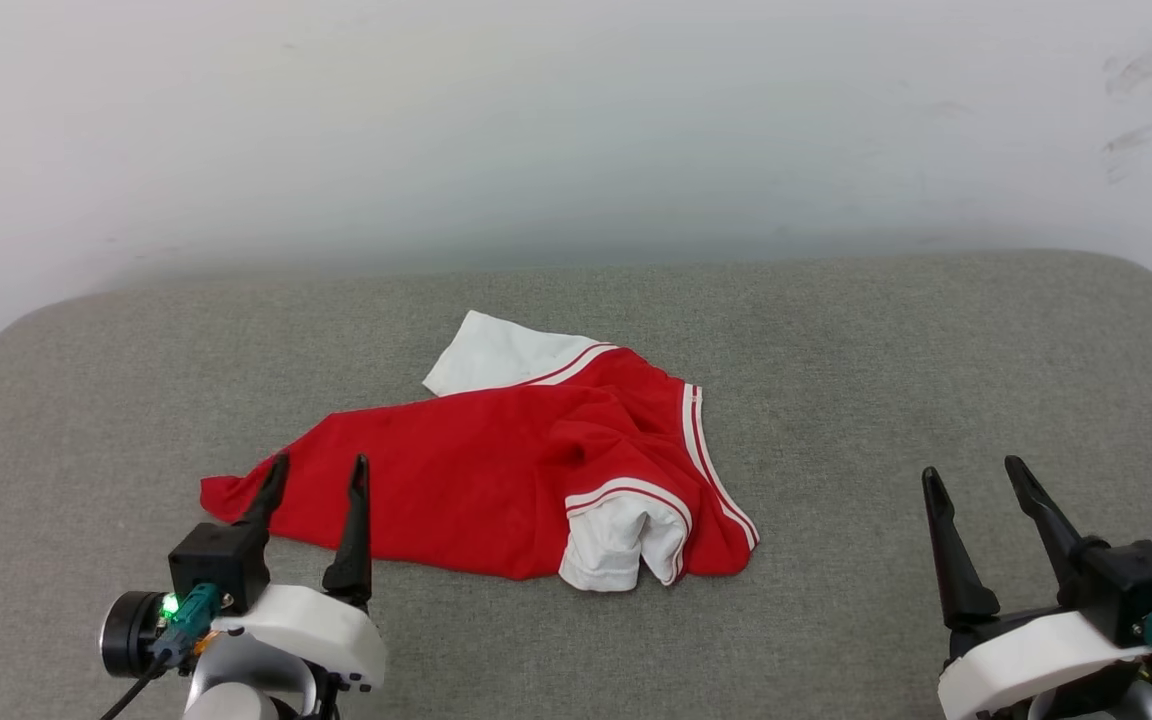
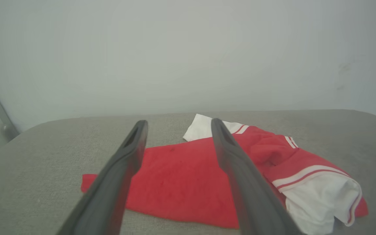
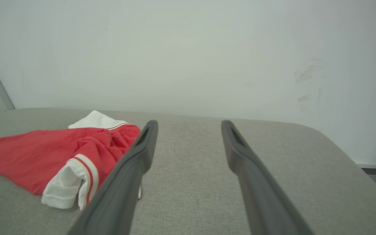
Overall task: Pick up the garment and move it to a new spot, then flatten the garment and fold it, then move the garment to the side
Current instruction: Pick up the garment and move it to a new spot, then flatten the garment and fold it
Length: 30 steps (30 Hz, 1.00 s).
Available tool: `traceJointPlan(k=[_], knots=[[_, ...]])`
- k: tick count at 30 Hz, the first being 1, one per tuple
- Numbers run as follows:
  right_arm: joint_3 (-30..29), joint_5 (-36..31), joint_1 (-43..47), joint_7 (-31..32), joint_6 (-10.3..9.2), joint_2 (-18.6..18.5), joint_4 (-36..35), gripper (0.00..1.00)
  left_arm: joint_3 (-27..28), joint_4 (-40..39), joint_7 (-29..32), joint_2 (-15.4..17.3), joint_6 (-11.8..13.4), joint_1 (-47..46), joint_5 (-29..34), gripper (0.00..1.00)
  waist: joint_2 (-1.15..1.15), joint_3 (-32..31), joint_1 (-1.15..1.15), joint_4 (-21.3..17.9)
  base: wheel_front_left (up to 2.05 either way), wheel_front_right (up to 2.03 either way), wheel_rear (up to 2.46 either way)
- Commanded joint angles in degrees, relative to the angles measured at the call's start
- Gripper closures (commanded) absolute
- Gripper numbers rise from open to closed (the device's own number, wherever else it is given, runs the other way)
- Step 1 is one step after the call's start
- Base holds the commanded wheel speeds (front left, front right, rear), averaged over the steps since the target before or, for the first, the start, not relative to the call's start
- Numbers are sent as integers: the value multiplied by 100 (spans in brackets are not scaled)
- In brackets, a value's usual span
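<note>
The garment (image 1: 476, 480), a red jersey T-shirt with white sleeves and red-and-white stripe trim, lies crumpled in the middle of the grey cushioned surface (image 1: 836, 380). One white sleeve points to the back, another folds over at the front right. My left gripper (image 1: 321, 473) stands open over the garment's left end, nothing between its fingers; the left wrist view shows the garment (image 2: 181, 182) lying below them. My right gripper (image 1: 976, 478) stands open at the lower right, well clear of the garment (image 3: 38, 156), which lies to its left.
A pale wall (image 1: 576, 120) rises right behind the cushion's back edge. The cushion's corners round off at the left and right. Bare grey fabric (image 3: 188, 182) spreads on the right half. A floor strip (image 3: 375, 171) shows past the right edge.
</note>
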Motion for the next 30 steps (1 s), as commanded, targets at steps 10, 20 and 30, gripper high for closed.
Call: traceJointPlan(k=[10, 20, 30], knots=[[54, 23, 51, 49, -4, 7, 27, 0, -64, -244, 142, 28, 6, 120, -115, 0, 0, 13, 0, -20, 0, 0, 0], [-368, 454, -260, 955, -3, 8, 602, 0, -137, -257, 101, -55, 5, -32, -140, 0, 0, 154, 0, 208, 0, 0, 0], [204, 954, -1267, 3383, -3, -447, 1065, 0, -356, -218, -70, -251, -124, -559, -20, 0, 0, 944, 0, 821, 0, 0, 0]])
